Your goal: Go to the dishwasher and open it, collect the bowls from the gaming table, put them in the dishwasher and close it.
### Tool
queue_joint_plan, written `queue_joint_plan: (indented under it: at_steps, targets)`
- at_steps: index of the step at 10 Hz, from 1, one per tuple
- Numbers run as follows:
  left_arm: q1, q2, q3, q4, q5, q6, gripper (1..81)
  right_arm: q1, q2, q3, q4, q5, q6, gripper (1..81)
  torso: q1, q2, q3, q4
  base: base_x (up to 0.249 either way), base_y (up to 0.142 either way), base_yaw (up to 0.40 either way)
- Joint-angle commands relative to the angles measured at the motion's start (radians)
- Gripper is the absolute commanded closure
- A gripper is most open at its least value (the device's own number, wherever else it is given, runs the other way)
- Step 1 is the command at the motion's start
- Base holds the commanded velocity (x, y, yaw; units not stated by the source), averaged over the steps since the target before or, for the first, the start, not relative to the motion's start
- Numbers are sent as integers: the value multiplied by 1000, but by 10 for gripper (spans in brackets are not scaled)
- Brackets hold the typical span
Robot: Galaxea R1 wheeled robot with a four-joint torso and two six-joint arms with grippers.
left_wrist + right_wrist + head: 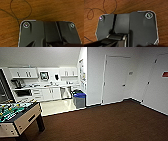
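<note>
One dishwasher (65,92) far off, past carpet (105,122).

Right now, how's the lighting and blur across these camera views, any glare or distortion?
Head view: soft and blocky; the kitchen floor glares bright while the brown carpet stays dim, and the wide lens tilts the white door. Left wrist view: evenly lit wood grain, thin dark cable slightly blurred. Right wrist view: the same, with bright edges on the robot's dark plate.
</note>
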Motion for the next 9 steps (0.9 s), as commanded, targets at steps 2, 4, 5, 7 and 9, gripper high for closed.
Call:
queue_joint_plan:
  at_steps: [2,4,5,7,9]
  targets:
    - [-57,5,-3,-8,42,2,10,58,6,1,-8,-47,-1,10,-2,-1,0,0,78,0,0]
    - [-58,2,-3,-9,42,1,10,58,6,5,-6,-50,-3,10,-1,0,0,0,80,0,0]
    - [-57,2,-3,-9,42,1,10,58,8,9,-6,-52,1,10,-1,0,0,0,80,0,0]
    - [-57,2,-3,-9,42,2,10,58,8,12,-6,-52,-1,10,-1,0,0,0,94,0,0]
    - [-57,2,-3,-9,42,2,10,58,8,12,-6,-52,-1,10,-1,0,0,0,112,0,0]
